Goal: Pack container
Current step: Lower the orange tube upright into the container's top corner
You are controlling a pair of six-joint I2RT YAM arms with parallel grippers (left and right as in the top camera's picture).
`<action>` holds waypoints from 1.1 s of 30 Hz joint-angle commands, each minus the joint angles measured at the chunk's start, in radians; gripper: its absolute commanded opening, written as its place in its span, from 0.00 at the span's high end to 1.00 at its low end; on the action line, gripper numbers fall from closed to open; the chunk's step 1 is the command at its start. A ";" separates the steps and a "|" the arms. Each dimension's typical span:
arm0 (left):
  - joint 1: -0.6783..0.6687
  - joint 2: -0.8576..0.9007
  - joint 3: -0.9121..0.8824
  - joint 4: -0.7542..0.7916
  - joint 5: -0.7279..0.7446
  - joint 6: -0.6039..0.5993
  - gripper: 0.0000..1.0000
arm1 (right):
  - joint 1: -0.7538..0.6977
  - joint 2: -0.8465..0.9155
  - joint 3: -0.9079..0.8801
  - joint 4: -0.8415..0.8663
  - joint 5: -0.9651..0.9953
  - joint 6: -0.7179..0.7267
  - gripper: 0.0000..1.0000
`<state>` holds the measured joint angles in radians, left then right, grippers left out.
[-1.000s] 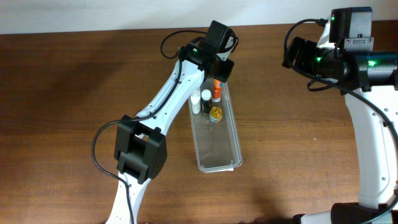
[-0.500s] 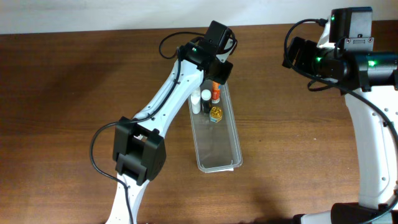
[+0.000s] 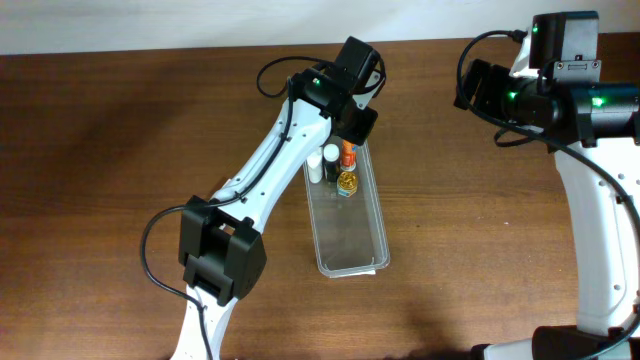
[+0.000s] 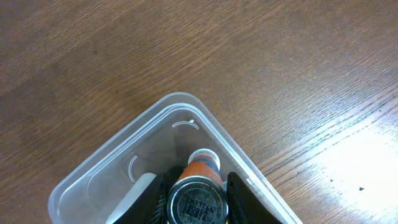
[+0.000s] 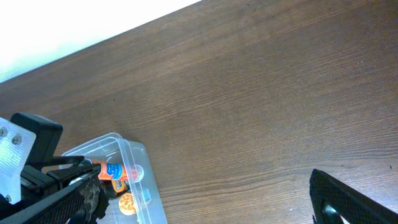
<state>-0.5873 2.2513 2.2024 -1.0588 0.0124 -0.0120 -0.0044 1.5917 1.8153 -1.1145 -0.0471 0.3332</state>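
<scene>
The container [image 3: 350,232] is seen at the middle of the table [image 3: 120,150], its long side running away from the robot. 4 small items are grouped at its far end, among them a white bottle [image 3: 315,166] and a yellow bottle [image 3: 347,181]. An orange bottle [image 4: 196,203] is clamped between the fingers of the left gripper [image 4: 196,191] at that far end. The right gripper [image 5: 205,186] is held well apart over bare wood, its fingers spread wide and nothing between them.

Evenly lit, sharp frames; glare patch on the table [image 4: 367,155].
</scene>
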 commanded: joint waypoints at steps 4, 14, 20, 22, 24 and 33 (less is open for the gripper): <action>-0.004 -0.042 0.007 0.003 -0.116 0.006 0.91 | -0.003 0.003 0.009 0.003 -0.005 0.001 0.01; -0.007 -0.042 0.007 -0.014 -0.114 0.006 0.91 | -0.003 0.003 0.009 0.003 -0.005 0.001 0.02; -0.007 -0.042 0.007 -0.035 -0.114 0.006 0.91 | -0.003 0.003 0.009 0.003 -0.005 0.001 0.02; -0.007 -0.042 0.007 -0.038 -0.113 0.006 0.90 | -0.003 0.003 0.009 0.003 -0.005 0.001 0.01; -0.007 -0.042 0.007 -0.043 -0.113 0.006 0.90 | -0.003 0.003 0.009 0.003 -0.005 0.001 0.02; -0.007 -0.042 0.007 -0.058 -0.113 0.005 0.90 | -0.003 0.003 0.009 0.003 -0.005 0.001 0.01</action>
<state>-0.5900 2.2513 2.2024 -1.1118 -0.0868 -0.0113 -0.0044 1.5917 1.8153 -1.1145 -0.0471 0.3336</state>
